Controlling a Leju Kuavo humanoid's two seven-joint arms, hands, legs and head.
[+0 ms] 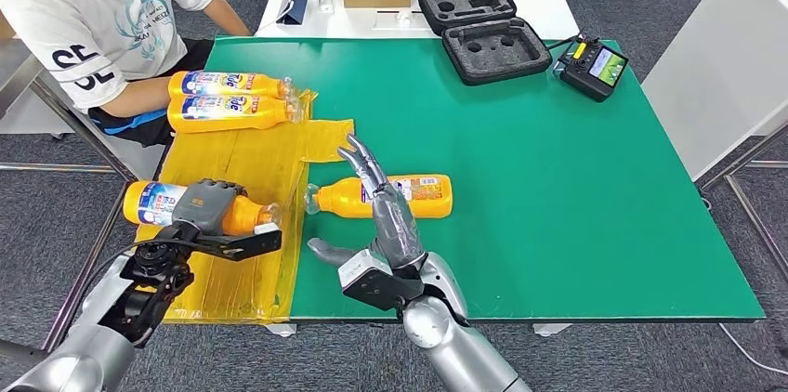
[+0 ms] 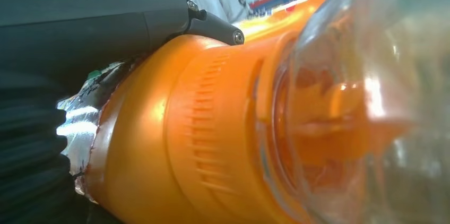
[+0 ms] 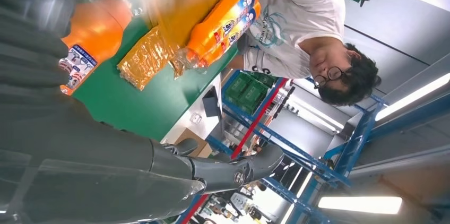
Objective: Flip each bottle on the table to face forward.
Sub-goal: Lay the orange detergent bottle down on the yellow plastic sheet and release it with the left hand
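Seen from the head camera, my left hand (image 1: pixel 206 202) grips an orange plastic detergent bottle with a clear cap (image 1: pixel 160 205) lying over the yellow plastic sheet (image 1: pixel 243 162), while my right hand (image 1: pixel 379 202) hovers with fingers spread and empty above a second orange bottle (image 1: pixel 423 195) on the green table mat (image 1: pixel 576 188). At the left wrist, the orange shoulder and clear cap (image 2: pixel 366 102) fill the lens, so I judge the hold sits near the neck and should turn slowly. From the right wrist, two more label-up orange bottles (image 3: pixel 225 19) lie beside a seated person in a white T-shirt (image 3: pixel 297 17).
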